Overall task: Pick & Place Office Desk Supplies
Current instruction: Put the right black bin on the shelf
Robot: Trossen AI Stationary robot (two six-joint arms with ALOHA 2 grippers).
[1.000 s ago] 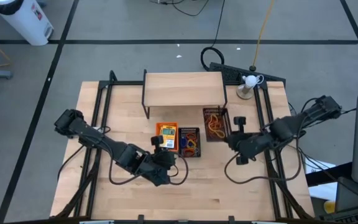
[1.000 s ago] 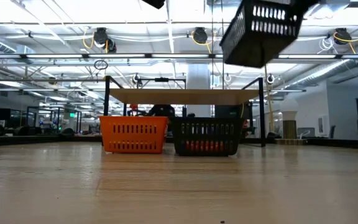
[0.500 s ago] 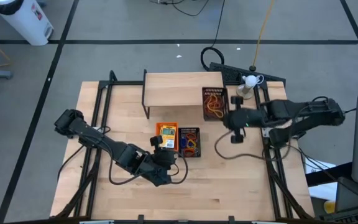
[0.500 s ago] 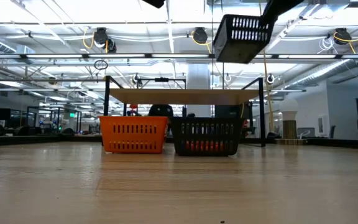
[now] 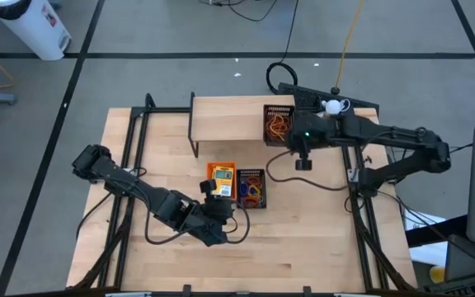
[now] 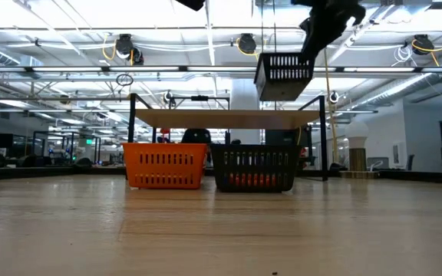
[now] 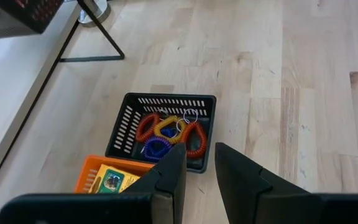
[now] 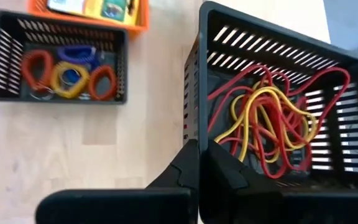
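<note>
My right gripper (image 5: 293,136) is shut on a black mesh tray (image 5: 279,124) full of red, yellow and orange rubber bands (image 8: 272,121). It carries the tray above the right end of the wooden shelf riser (image 5: 242,115). On the table in front of the riser an orange tray (image 5: 221,180) with a crayon box stands on its base. A second black mesh tray (image 5: 252,188) of coloured loops stands beside it. My left gripper (image 7: 201,149) hovers near these two, open by a narrow gap with nothing between its fingers. My right gripper pinches the rim of one tray wall (image 8: 199,134), near a corner, with one finger outside the wall and one inside. The fingers slant down from the table's right side. The tray (image 6: 284,75) hangs nearly level, clear above the riser's top.
Black frame rails (image 5: 134,140) run along both sides of the table. A small white object (image 5: 330,109) and cables lie at the far right corner. Bare wood (image 5: 287,247) stretches along the table's near part.
My right gripper has swung toward the table's far edge and a little left, staying shut on the black tray. The tray has gone from beside the other black tray to over the riser's right end. It was tilted and now hangs nearly level.
</note>
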